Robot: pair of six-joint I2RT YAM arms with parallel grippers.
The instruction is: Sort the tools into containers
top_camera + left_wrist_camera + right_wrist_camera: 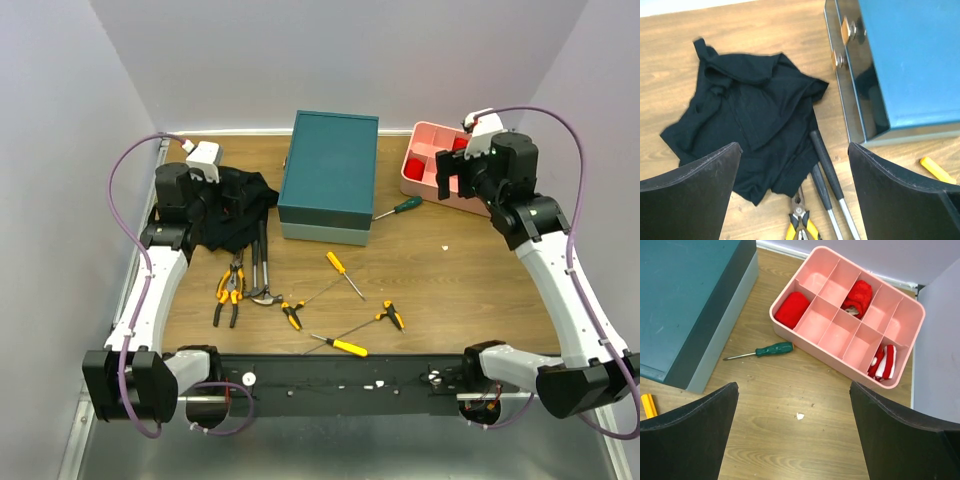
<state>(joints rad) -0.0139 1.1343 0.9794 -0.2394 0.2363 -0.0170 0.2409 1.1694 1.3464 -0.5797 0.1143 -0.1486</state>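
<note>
The left end effector [794, 150] hangs with its two dark fingers spread wide and nothing between them. It is above a crumpled black cloth [747, 120] on the wooden bench [670, 60]. Two dark-handled hammers [826, 170] lie side by side, and the upper ends of their handles touch the cloth's near edge. Orange-and-black-handled pliers [800, 225] lie just left of them. A large dark teal rectangular box [905, 60] stands to the right of the cloth.

The right end effector [793, 390] is also spread apart and empty. A green-handled screwdriver [771, 350] lies flat between the teal box and a pink plastic compartment tray [832, 332], near the tray's corner. Three of the tray's cells hold red items.

From above, two yellow-handled screwdrivers [338, 263] [348, 347] and two hex keys with orange-and-black handles [292, 316] lie scattered on the bench in front of the box, apart from it.
</note>
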